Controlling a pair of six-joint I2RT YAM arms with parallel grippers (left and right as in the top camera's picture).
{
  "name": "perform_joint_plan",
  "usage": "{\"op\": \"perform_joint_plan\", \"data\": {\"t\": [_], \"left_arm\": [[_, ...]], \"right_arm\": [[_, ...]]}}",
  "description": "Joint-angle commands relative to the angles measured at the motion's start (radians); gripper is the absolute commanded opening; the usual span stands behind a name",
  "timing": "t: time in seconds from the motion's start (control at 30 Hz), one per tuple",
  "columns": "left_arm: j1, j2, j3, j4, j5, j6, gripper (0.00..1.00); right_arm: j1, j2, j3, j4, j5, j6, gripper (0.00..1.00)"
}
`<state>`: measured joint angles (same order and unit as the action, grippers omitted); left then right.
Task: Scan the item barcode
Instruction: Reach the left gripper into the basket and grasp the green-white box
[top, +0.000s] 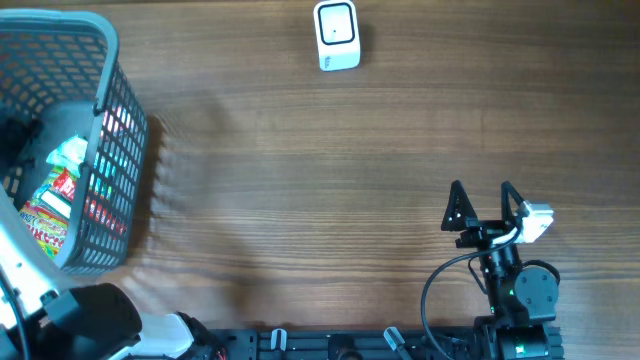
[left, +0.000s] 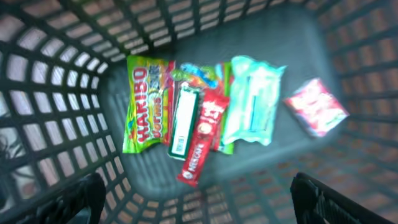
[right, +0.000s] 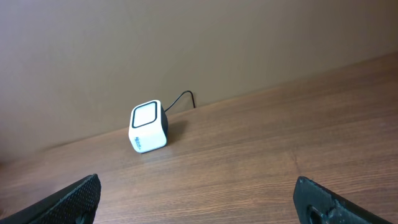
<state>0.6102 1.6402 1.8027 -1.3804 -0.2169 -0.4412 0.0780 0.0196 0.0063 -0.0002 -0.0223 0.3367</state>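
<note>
**Left gripper (left: 198, 202) hangs wide open over the basket (top: 128, 150), holding nothing; no item is picked.**

Nearest me, the right gripper (top: 481, 188) sits low at the front of the table (top: 300, 180), jaws fully spread and empty, aimed at the scanner (top: 337, 37). To the left, the snack packets lie on the basket floor. The Haribo bag (left: 143, 106), white-green bar (left: 183, 118) and red stick (left: 202, 137) overlap, with the pale packet (left: 252, 102) beside them and a red pouch (left: 316, 107) apart. My worry is that closing on that pile could pinch two packets at once, or a finger could snag the mesh wall. The scanner stands well apart at the far edge, so a limp packet gripped by one corner might slip on the way or arrive with its barcode turned away.
</note>
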Motion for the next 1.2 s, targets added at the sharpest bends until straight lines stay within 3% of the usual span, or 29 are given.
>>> {"op": "perform_joint_plan", "data": {"t": [0.0,0.2,0.63,0.67,0.73,0.87,1.0,1.17], "left_arm": [[0.003,0.003,-0.157,0.055,-0.012,-0.017,0.93],[0.008,0.004,-0.401,0.228,-0.013,-0.018,0.94],[0.139,0.004,-0.675,0.502,0.084,-0.038,0.98],[0.139,0.005,-0.683,0.52,0.098,-0.038,0.94],[0.139,0.003,-0.684,0.533,0.134,-0.039,0.68],[0.139,-0.008,-0.674,0.534,0.135,-0.038,0.45],[0.139,-0.075,-0.642,0.519,0.135,-0.039,0.13],[0.138,-0.21,-0.584,0.505,0.148,-0.038,0.04]], "right_arm": [[-0.004,-0.003,-0.001,0.003,-0.005,0.006,1.0],[-0.004,-0.003,-0.001,0.003,-0.005,0.006,1.0],[-0.004,-0.003,-0.001,0.003,-0.005,0.006,1.0],[-0.004,-0.002,-0.001,0.003,-0.005,0.006,1.0],[-0.004,-0.002,-0.001,0.003,-0.005,0.006,1.0],[-0.004,-0.002,-0.001,0.003,-0.005,0.006,1.0],[-0.004,-0.002,-0.001,0.003,-0.005,0.006,1.0],[-0.004,-0.002,-0.001,0.003,-0.005,0.006,1.0]]}}
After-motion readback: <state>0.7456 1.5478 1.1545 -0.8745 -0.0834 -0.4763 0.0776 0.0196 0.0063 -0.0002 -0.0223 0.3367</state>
